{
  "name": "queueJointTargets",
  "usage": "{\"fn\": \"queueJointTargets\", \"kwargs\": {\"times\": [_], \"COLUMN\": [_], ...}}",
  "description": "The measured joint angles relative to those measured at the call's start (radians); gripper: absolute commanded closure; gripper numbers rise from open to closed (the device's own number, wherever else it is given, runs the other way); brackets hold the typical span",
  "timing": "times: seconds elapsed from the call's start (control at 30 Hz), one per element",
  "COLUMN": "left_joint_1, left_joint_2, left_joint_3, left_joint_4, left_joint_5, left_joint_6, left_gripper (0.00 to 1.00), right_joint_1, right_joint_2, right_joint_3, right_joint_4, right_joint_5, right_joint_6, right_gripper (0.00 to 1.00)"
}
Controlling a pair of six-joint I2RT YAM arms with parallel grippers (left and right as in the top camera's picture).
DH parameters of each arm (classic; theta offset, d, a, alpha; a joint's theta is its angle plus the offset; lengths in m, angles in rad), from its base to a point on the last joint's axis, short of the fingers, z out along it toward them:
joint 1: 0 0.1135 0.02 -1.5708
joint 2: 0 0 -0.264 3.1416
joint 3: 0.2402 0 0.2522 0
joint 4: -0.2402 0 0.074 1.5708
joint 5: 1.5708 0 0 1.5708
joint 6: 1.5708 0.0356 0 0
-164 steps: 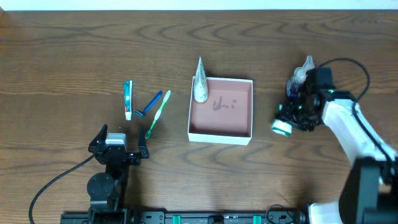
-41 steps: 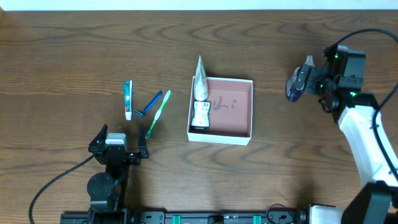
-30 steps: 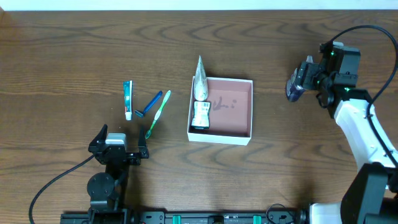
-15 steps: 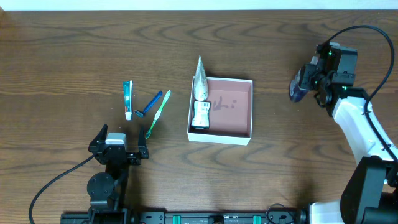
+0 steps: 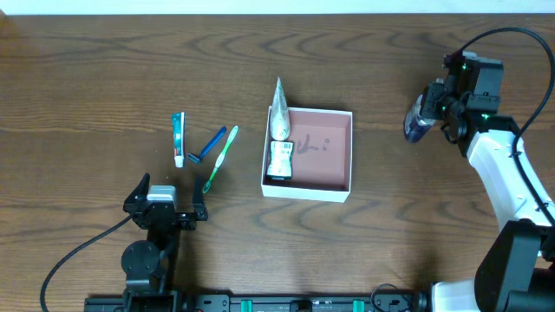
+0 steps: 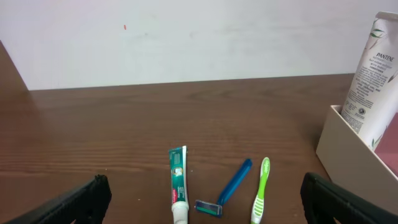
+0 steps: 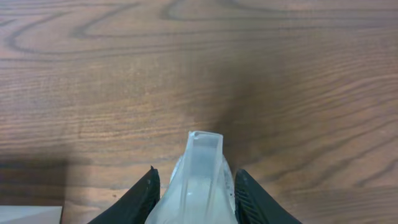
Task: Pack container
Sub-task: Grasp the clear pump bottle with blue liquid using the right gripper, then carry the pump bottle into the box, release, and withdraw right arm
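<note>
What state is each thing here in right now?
Box: open, partly filled.
White tube: propped in the box's corner.
Packet: flat inside box.
Toothpaste: loose on table.
Razor: loose on table.
Toothbrush: loose on table.
Right tool: shut on bottle.
Left tool: open, empty.

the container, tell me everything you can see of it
The container is a shallow square box with thin white walls and a pinkish-brown floor that bears small dark scribbles. It sits open and flat on the wooden table, near the middle. A white Pantene tube leans in its far left corner, sticking up past the rim. A small white and dark packet lies inside along the left wall. The rest of the floor is bare.
</note>
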Motion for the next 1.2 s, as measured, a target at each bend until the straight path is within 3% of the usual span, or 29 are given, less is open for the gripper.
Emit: {"fn": "queueJointTargets", "kwargs": {"times": [0.17,0.33,0.57,0.83,1.2], "left_joint_1": [0.0,0.0,0.0,0.0,0.0], "left_joint_2": [0.0,0.0,0.0,0.0,0.0], "left_joint_3": [0.0,0.0,0.0,0.0,0.0], "left_joint_4": [0.0,0.0,0.0,0.0,0.0], "left_joint_5": [0.0,0.0,0.0,0.0,0.0], "left_joint_6": [0.0,0.0,0.0,0.0,0.0], "left_gripper": [0.02,0.02,0.02,0.02,0.02], "right_joint_1": [0.0,0.002,0.005,0.037,0.228], "right_joint_2": [0.002,0.005,0.005,-0.028,-0.256], "right_joint_3": [0.017,0.023,0.035,0.163,0.282], "right_joint_4": [-0.029,-0.052,-0.082,-0.238,-0.385], "right_joint_5": [-0.01,-0.021,-0.021,-0.04,-0.106], "right_joint_6": [-0.003,-0.003,-0.003,0.0,0.085], "right_gripper": [0.82,0.87,0.87,0.91,0.88]}}
